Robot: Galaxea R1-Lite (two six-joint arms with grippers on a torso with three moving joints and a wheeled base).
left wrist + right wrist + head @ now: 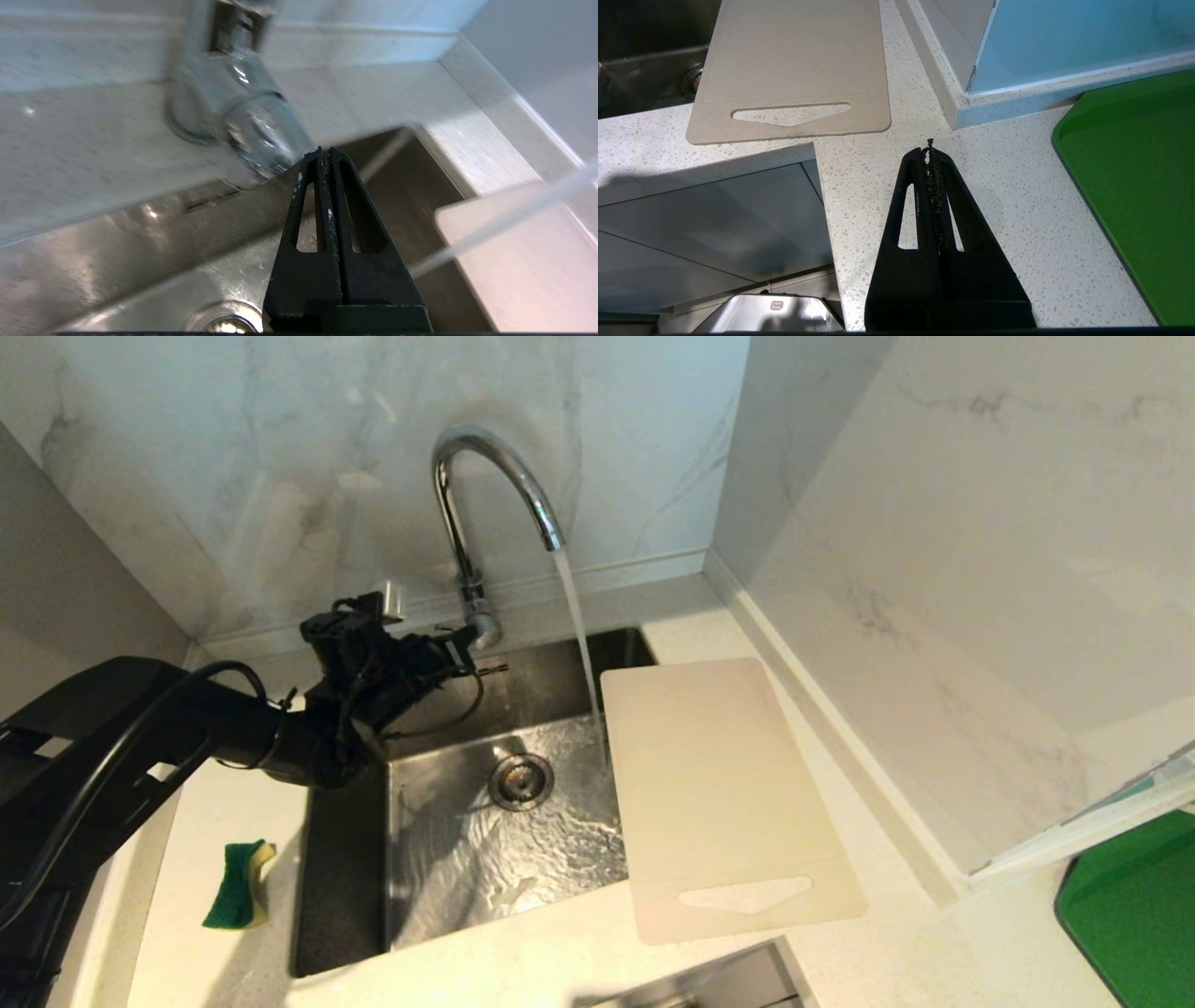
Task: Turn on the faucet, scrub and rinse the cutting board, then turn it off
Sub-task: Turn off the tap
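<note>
faucet [467,513]: water running into sink [345,859]
left gripper [325,151]: pressed together, tip at faucet base
right gripper [930,150]: pressed together, above surface [1008,196]
board [719,793]: lies across sink's right edge

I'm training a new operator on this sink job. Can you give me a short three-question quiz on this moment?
1. True or false: water is running from the faucet.
2. Where does the cutting board lie?
A. flat in the bottom of the sink
B. on the counter right of the sink, its left edge over the basin
C. leaning on the back wall
3. Fill in: the left gripper, jaws shut, has its tips at the faucet's ____, while the sponge lies on the counter left of the sink.

Key: 1 true; 2 B; 3 base. The right gripper hangs shut over the counter, near the board's handle end.
</note>
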